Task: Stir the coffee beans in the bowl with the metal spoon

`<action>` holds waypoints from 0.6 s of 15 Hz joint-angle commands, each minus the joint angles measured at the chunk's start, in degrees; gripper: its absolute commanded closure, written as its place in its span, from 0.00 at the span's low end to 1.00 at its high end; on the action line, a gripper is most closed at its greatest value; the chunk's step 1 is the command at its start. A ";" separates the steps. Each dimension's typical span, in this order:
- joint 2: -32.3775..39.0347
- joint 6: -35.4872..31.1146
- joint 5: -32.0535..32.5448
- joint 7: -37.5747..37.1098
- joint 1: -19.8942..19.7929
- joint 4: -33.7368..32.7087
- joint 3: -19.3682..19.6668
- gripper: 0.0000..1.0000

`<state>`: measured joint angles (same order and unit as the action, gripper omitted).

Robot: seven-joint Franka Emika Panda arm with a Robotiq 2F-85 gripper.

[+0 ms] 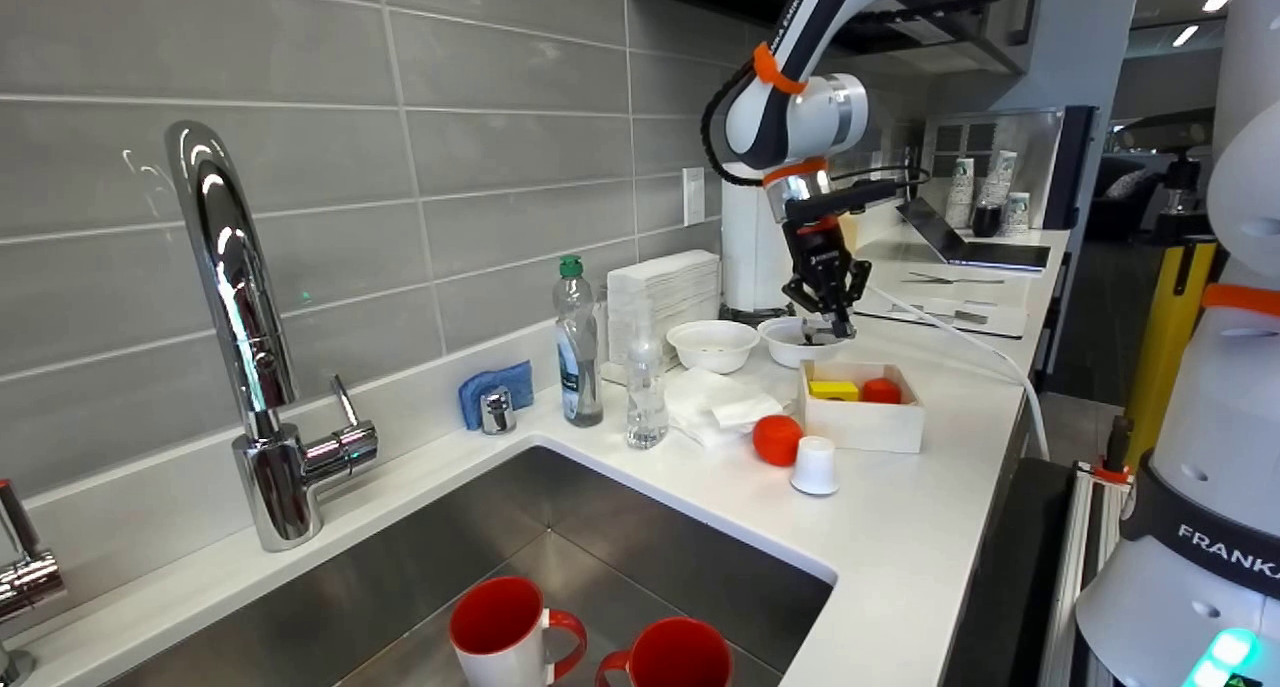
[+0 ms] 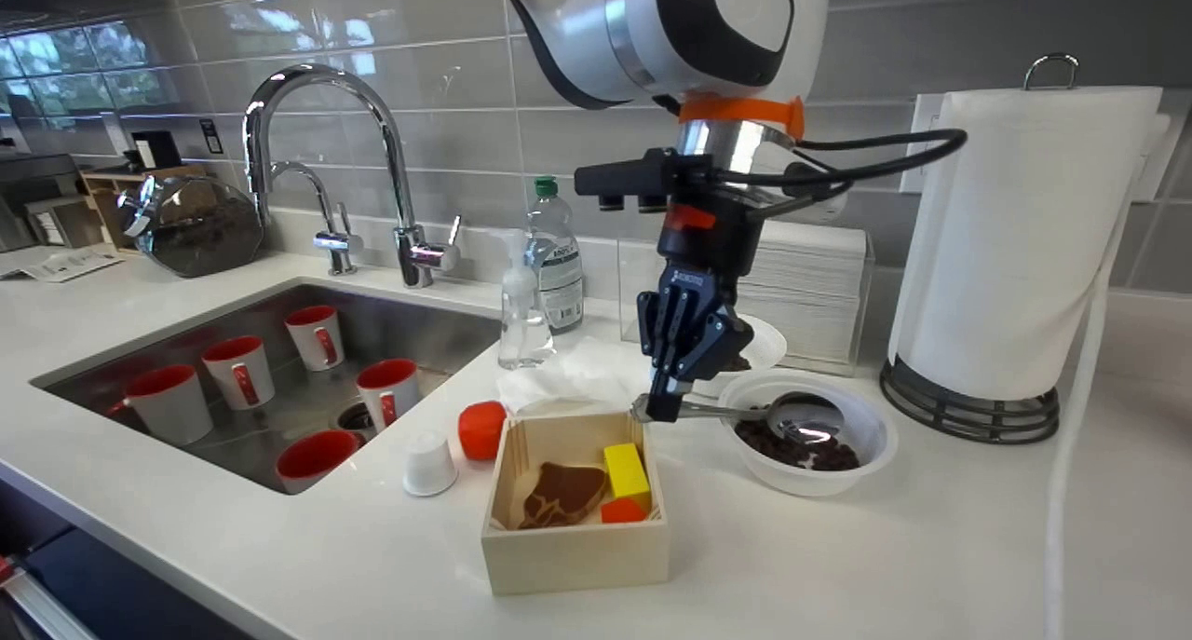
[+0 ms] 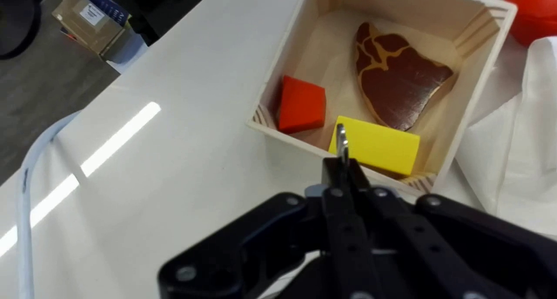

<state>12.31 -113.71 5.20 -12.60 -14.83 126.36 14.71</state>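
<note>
The white round bowl (image 2: pixel 792 480) stands on the counter with dark coffee beans (image 2: pixel 782 449) in it. It also shows in an exterior view (image 1: pixel 783 351), partly behind my gripper. My gripper (image 2: pixel 665 405) is shut on the handle of the metal spoon (image 2: pixel 806 416), beside the bowl's rim. The spoon lies nearly level, its head inside the bowl's outline over the beans. I cannot tell whether it touches them. In the wrist view, the handle's end (image 3: pixel 342 141) sticks out between the closed fingertips (image 3: pixel 344 166). The bowl is hidden there.
A wooden box (image 2: pixel 577 561) with toy food stands close to the gripper. Another white bowl (image 1: pixel 713 347) stands beside the bean bowl. A paper towel roll (image 2: pixel 1020 249), napkins (image 1: pixel 665 297), bottles (image 2: pixel 559 267), a small white cup (image 2: pixel 429 465) and a sink with red-and-white mugs (image 2: pixel 237 374) are around.
</note>
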 commanded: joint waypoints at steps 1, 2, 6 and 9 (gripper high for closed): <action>-5.90 -4.65 5.71 -13.06 3.66 7.03 0.53 0.99; -6.35 -5.25 7.31 -16.55 4.42 7.99 0.37 0.99; -7.44 -5.34 12.34 -27.03 6.68 11.13 -0.53 0.99; -7.92 -4.95 15.49 -33.54 7.48 12.95 -1.14 0.99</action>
<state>7.10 -117.90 16.76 -39.61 -8.20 136.16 13.84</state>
